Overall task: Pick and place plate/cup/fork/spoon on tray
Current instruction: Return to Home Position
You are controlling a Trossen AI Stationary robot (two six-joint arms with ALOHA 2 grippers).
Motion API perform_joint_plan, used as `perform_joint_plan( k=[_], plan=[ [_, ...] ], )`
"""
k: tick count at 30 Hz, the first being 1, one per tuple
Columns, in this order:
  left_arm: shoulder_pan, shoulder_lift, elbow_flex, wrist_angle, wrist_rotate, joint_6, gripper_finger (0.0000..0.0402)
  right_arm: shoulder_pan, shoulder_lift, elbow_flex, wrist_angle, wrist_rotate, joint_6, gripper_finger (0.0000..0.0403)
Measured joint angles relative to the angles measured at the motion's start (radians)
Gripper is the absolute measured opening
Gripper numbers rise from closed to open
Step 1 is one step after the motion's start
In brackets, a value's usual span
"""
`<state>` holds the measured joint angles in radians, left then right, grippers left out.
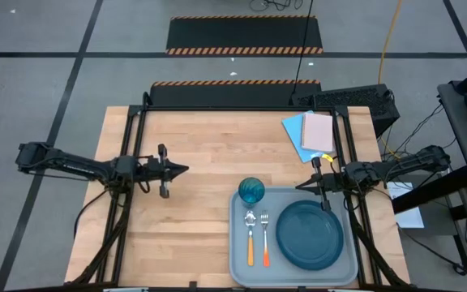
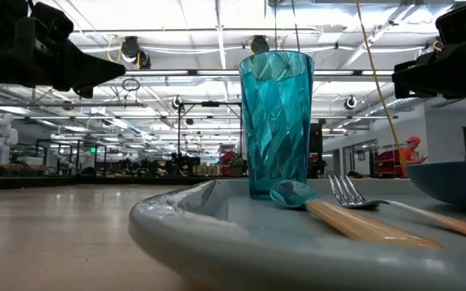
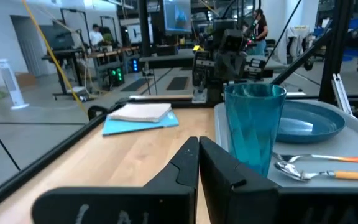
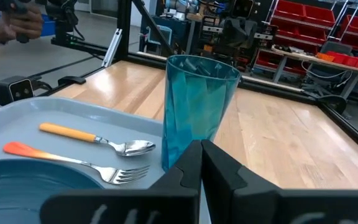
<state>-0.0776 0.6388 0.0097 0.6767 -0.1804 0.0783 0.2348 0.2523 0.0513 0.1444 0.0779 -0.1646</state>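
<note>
The pale grey-blue tray (image 1: 242,268) lies at the table's near right. On it rest the teal plate (image 1: 309,235), the teal cup (image 1: 251,191) upright at the tray's far left corner, the spoon (image 1: 250,238) and the fork (image 1: 264,238) side by side. My left gripper (image 1: 183,169) is shut and empty above the table's left middle, pointing right. My right gripper (image 1: 300,186) is shut and empty above the tray's far edge, pointing left toward the cup. The cup also shows in the left wrist view (image 3: 253,124) and the right wrist view (image 4: 197,112).
A blue sheet with a pink sheet (image 1: 310,134) on it lies at the table's far right. Bare wooden tabletop (image 1: 185,235) spreads left of the tray. A dark frame rail (image 1: 347,146) runs along the right side.
</note>
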Motion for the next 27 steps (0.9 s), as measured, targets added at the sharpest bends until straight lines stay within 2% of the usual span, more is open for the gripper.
perform_joint_plan(
  k=[19, 27],
  plan=[
    [0.000, -0.272, 0.000, -0.234, -0.003, 0.050, 0.0017, 0.000, 0.000, -0.001, 0.000, -0.001, 0.028, 0.0000],
    [0.000, -0.349, 0.000, -0.259, -0.003, 0.050, 0.0017, 0.000, 0.000, -0.001, 0.000, -0.001, 0.078, 0.0000]
  ],
)
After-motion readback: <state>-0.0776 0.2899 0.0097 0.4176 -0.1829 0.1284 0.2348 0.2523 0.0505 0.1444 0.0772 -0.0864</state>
